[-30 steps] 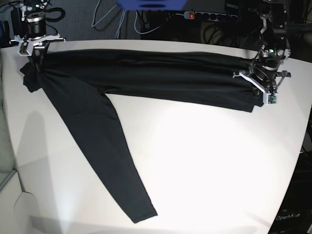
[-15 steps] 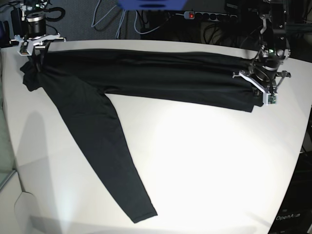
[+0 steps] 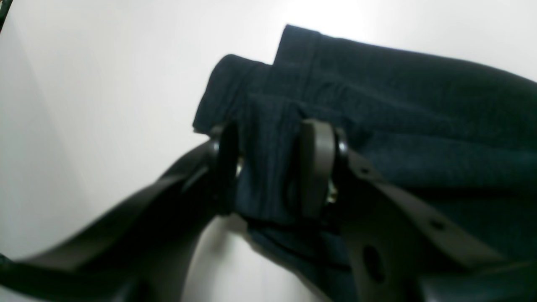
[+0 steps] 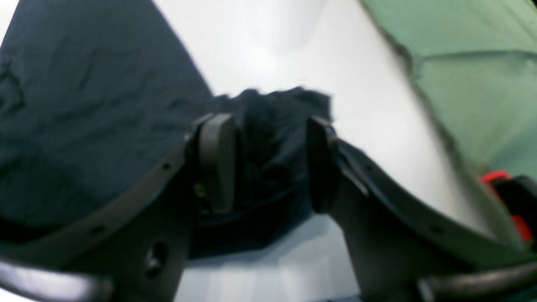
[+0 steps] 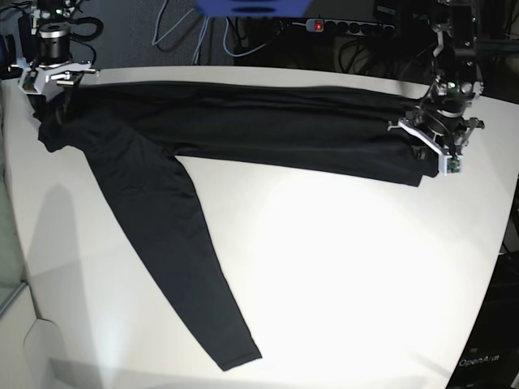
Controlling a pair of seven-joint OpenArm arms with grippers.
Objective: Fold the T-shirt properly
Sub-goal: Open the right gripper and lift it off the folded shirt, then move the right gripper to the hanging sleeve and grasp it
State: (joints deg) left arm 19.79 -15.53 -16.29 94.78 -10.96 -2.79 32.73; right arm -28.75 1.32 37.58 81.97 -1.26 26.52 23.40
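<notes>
the t-shirt point(image 5: 243, 130) lies across the far side of the white worktop point(image 5: 340, 267) as a long band folded lengthwise, with one long sleeve point(image 5: 174, 243) trailing loose toward the near edge.

the left end effector point(image 3: 268, 167) sits at the hem end of the band. its pads stand part-way apart with a bunch of stacked fabric between them; the cloth looks slack rather than pinched, so i judge it a release, though i cannot tell for sure that contact is gone. the right end effector point(image 4: 264, 163) is at the collar end, its pads apart, with a crumpled lump of fabric lying loose in the gap and not touching both sides.

the step in hand looks like letting go after laying the lengthwise fold. to do it well:
- spread both pairs of pads fully before lifting, so no layer snags and drags.
- rise straight up, not sideways, so the stacked edges at the hem end stay lined up.
- the bunched lump at the collar end may need flattening, or it could spoil the next fold.
- the loose sleeve likely wants folding onto the band next.
</notes>
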